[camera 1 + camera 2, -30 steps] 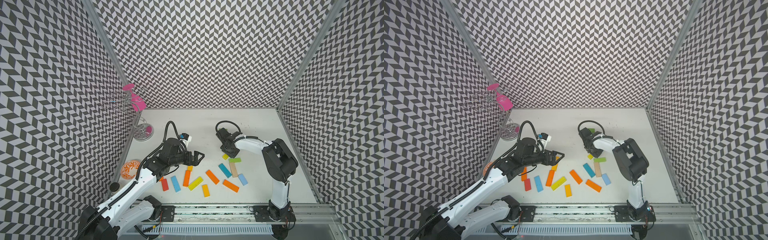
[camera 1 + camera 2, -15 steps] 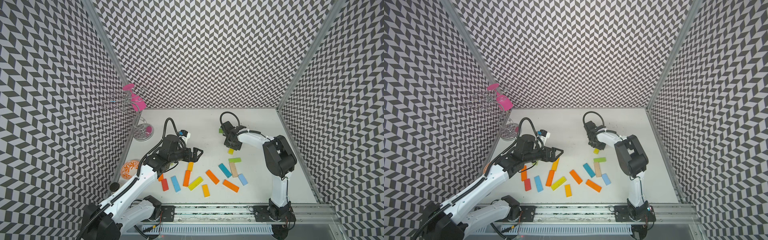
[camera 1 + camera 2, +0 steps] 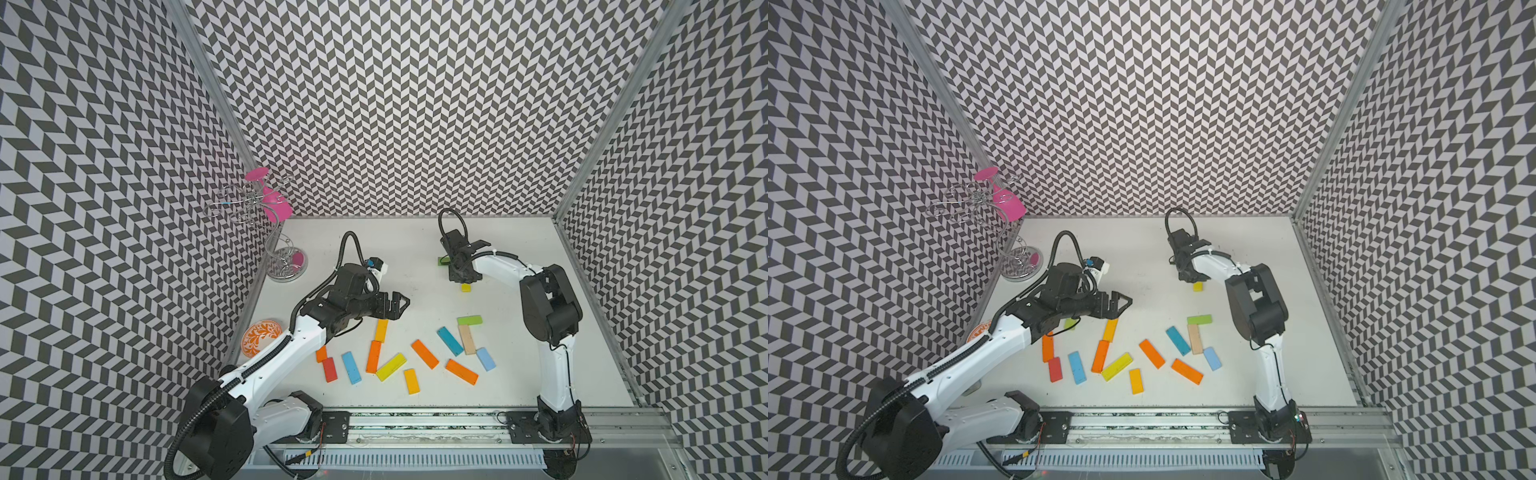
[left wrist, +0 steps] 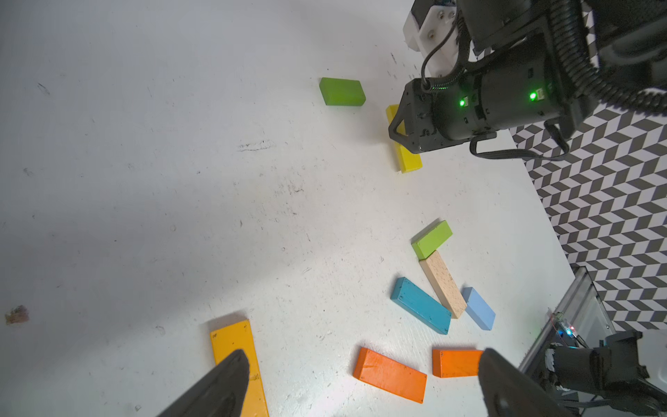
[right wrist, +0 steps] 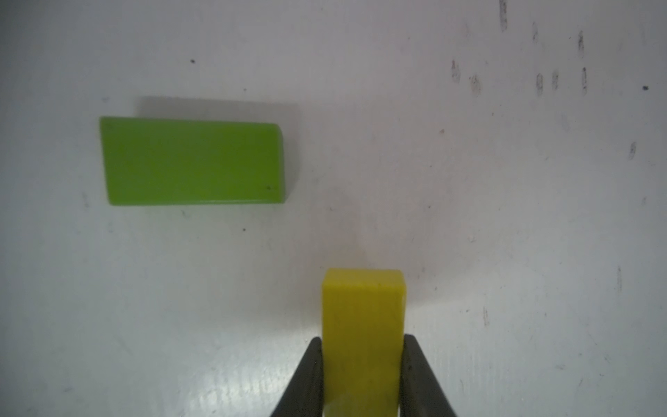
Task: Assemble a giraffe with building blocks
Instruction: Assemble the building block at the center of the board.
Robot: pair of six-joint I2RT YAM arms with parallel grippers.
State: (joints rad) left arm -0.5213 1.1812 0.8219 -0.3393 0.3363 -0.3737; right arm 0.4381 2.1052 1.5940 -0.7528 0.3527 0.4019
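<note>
Nearest your rail, item one: scattered blocks, a dozen or more flat planks in orange, amber, yellow, red, blue, green and one tan, all lying loose and unjoined on the table. Item two, just beyond them: left gripper, jaws spread wide and empty, hanging over the amber block; it has barely shifted over the last second. Item three, by the left wall: patterned bowl, no part of the build. Item four, farther back: right gripper, its fingers clamped on the two long sides of the yellow block, which seems to lie flat on the table. A second ago this pair stood at the far edge of the scattered blocks; it has since travelled back into open table, and the fingers have finished tightening. Item five, a little beyond again: green block, flat and alone, set crosswise to the yellow block, near its free end but apart from it. Item six, back left corner: wire stand, unrelated. Assessment for you: the figure is probably being started in this clear back area with the yellow plank brought to meet the green one, so the build is scarcely begun and nearly all stock waits in front.
</note>
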